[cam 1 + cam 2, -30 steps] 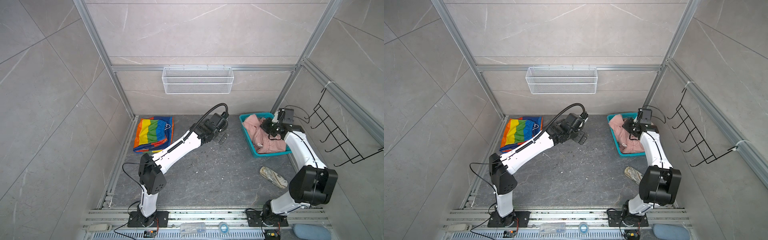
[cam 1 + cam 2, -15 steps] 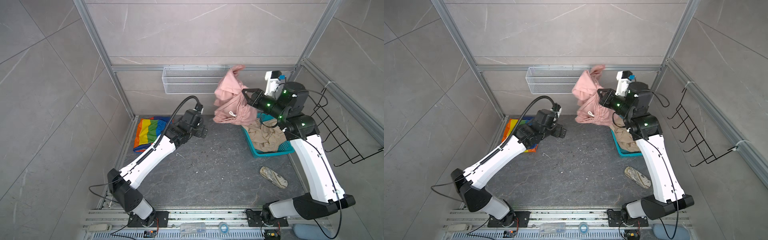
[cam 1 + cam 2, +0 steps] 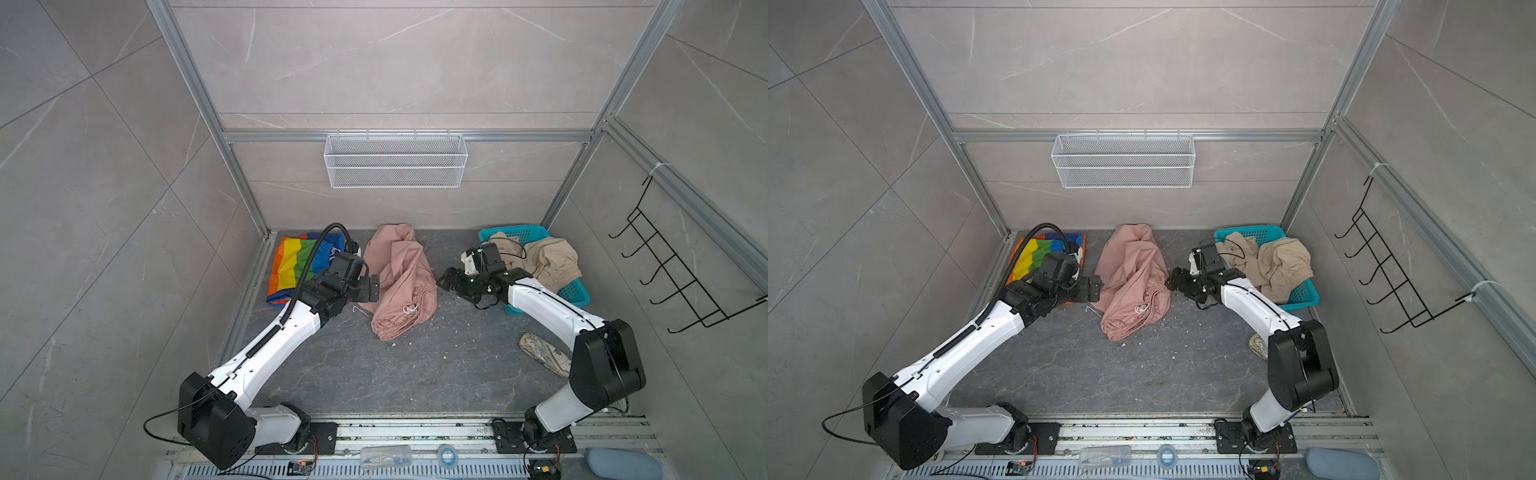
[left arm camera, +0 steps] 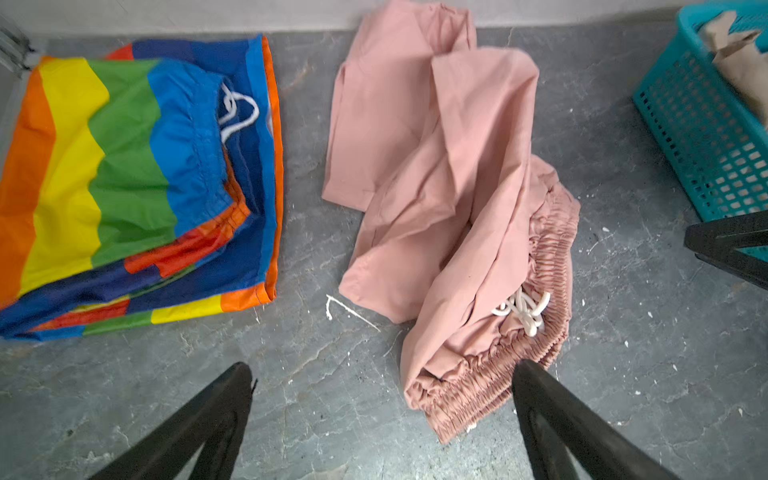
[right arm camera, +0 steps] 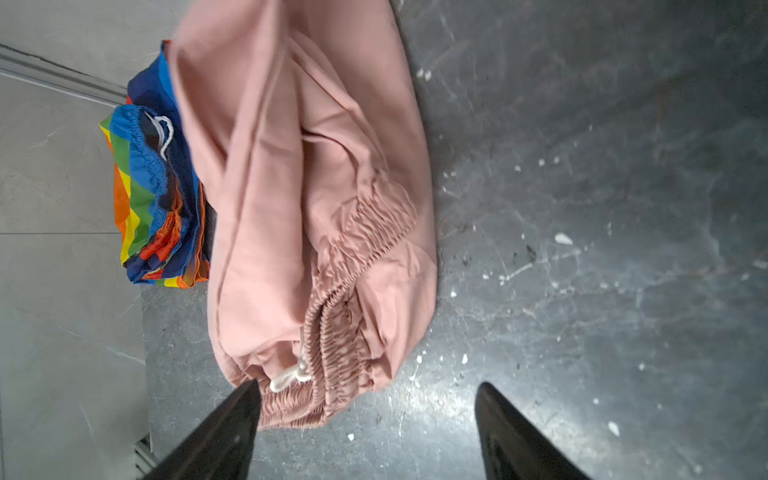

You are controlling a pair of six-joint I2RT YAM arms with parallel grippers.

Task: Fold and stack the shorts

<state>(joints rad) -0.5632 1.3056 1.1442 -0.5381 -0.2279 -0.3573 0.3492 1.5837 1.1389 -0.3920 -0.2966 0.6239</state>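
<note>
Half a second ago my right jaws held the pink shorts high in the air. Now these jaws are released and stand wide with nothing in them, and the pink shorts point(image 3: 399, 282) lie in a crumpled heap on the desk point(image 3: 415, 374) between my two arms. My left jaws are also wide and empty. In the right wrist view the gathered waistband point(image 5: 353, 257) is just in front of one jaw, and the gap between the two shows mostly bare desk. In the left wrist view the same end lies just by one jaw, and the other jaw is over bare desk. Farther back, the legs of this pair run toward the wall. The rainbow shorts point(image 3: 286, 266) lie folded just beside them on the left, with a strip of desk between. At the far right the beige shorts point(image 3: 552, 259) hang over the basket point(image 3: 577, 291). I judge that the pink pair is now out of the basket but not yet folded, and I must first spread it flat.
</note>
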